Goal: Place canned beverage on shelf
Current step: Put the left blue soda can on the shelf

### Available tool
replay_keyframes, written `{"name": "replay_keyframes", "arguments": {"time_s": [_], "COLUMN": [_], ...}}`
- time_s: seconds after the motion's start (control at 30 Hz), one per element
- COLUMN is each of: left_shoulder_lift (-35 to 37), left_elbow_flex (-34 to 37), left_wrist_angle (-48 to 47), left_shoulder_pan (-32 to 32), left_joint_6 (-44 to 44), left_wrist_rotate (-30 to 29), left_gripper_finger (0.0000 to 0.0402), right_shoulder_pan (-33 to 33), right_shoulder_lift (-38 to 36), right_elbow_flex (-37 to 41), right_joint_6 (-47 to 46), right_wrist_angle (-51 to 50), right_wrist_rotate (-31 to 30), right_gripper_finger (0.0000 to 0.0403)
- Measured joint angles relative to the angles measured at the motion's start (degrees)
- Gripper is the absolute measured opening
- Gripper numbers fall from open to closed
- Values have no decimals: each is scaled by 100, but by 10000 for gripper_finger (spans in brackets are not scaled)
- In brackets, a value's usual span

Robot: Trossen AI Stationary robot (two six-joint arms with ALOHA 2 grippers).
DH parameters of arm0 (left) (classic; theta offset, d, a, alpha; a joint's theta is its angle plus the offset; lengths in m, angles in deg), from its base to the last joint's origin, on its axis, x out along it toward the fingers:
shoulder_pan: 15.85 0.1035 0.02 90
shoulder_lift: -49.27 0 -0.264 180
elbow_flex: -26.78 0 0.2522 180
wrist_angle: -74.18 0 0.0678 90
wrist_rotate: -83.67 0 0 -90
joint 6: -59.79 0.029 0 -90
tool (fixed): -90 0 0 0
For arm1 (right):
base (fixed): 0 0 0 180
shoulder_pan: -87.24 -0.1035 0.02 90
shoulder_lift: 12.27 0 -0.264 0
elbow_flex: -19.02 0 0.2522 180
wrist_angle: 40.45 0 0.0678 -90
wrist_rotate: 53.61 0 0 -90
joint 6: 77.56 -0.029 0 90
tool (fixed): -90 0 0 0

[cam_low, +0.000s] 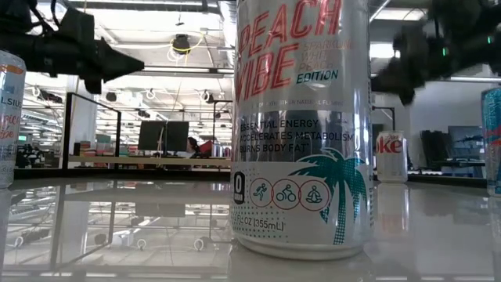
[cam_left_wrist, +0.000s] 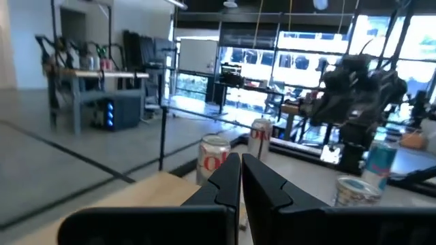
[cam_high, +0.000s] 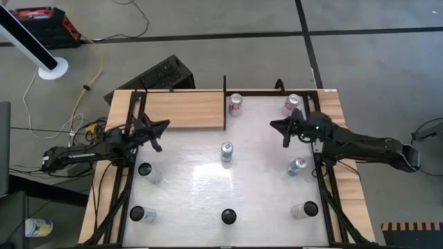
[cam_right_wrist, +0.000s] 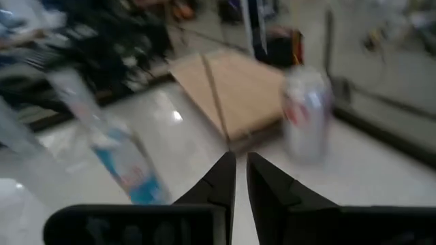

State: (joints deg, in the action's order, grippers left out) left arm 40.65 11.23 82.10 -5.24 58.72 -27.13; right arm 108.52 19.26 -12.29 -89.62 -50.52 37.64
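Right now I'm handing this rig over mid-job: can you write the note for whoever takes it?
Left tool: shut, empty, raised by the shelf's front edge.
Right tool: nearly shut, empty, raised near the back right of the table.
Shelf: back left, bare.
Cans: red-and-white can just right of the shelf, another back right, one in the centre, more toward the front.
Done: nothing placed.
Left: grasp a can, set it on the shelf.

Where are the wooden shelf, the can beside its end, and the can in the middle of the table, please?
shelf point(cam_high: 183, 109): high view, middle of its bare wood plank.
red-and-white can point(cam_high: 236, 104): high view, its top, just off the shelf's end.
centre can point(cam_high: 226, 150): high view, its lid.
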Motion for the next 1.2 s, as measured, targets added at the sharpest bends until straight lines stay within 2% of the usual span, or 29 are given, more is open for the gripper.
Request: {"name": "replay_keyframes", "arguments": {"time_s": [0.2,0.4,0.53,0.8,1.03,1.2], "left_shoulder_lift": [-2,0,-18,-687,-1735,-2393], "left_elbow_flex": [-263,-417,-422,-656,-1722,-2411], "left_wrist_angle": [5,21,-45,-170,-947,-1385], "left_shoulder_pan": [0,0,-1,-4,-139,-194], "left_joint_6": [582,953,1157,1155,956,1054], "left_wrist_rotate": [-50,270,284,715,698,460], "left_gripper_finger": [0,1,18,110,196,251], "right_shoulder_pan": [-765,-1670,-2151,-2468,-2331,-2268], "right_shoulder_lift": [166,692,1097,1688,1972,2033], "right_elbow_flex": [-860,-992,-992,-992,-992,-1114], "right_joint_6": [581,1311,1607,1730,2169,2210], "right_wrist_angle": [91,1565,2223,2740,3035,2997], "right_wrist_rotate": [20,36,33,33,14,10], "right_gripper_finger": [64,64,64,64,64,64]}}
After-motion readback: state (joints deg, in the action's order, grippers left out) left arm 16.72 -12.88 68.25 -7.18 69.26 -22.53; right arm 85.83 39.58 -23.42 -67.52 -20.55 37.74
